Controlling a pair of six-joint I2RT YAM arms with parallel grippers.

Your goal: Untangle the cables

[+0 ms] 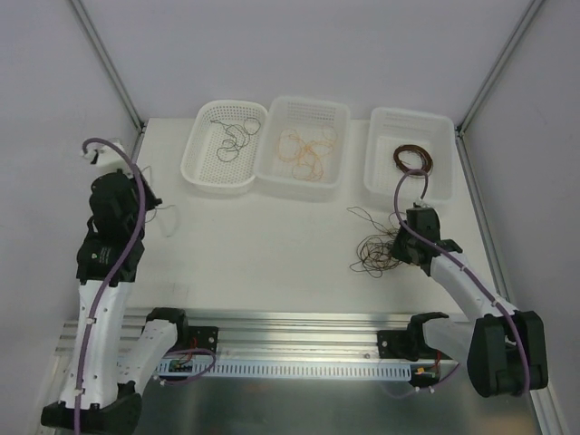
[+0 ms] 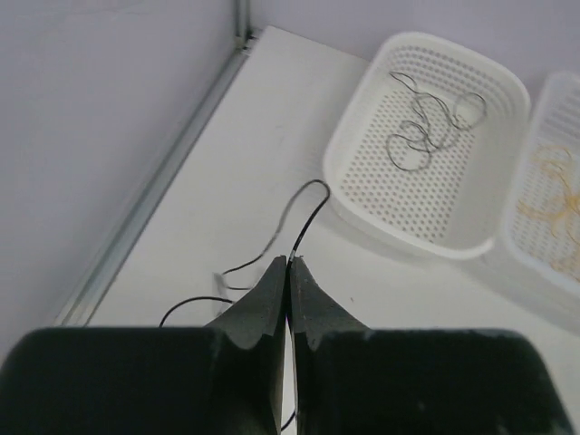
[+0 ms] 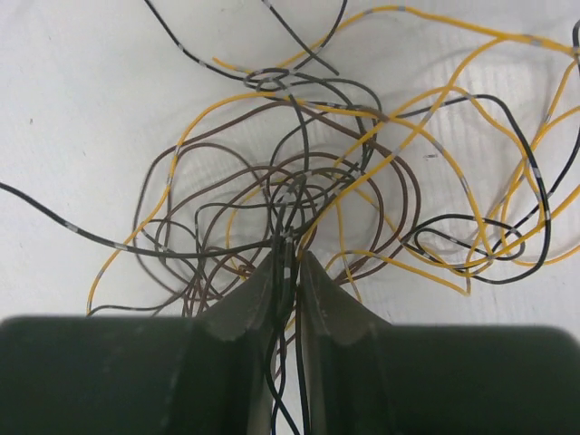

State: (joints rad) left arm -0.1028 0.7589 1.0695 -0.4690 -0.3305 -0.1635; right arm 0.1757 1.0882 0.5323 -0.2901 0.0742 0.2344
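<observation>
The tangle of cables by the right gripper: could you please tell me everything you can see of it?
The tangle of cables is a loose knot of very thin, flexible wires in black, brown and orange-yellow, some with pale grey marks. It lies flat on the white table, toward its right side, with loops spreading outward and stray ends trailing. The right gripper pinches several strands near the middle.

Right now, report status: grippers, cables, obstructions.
Left gripper shut on one black cable. Right gripper closed on strands in the tangle, black, yellow, brown, knotted. Three baskets behind, not in the way.
</observation>
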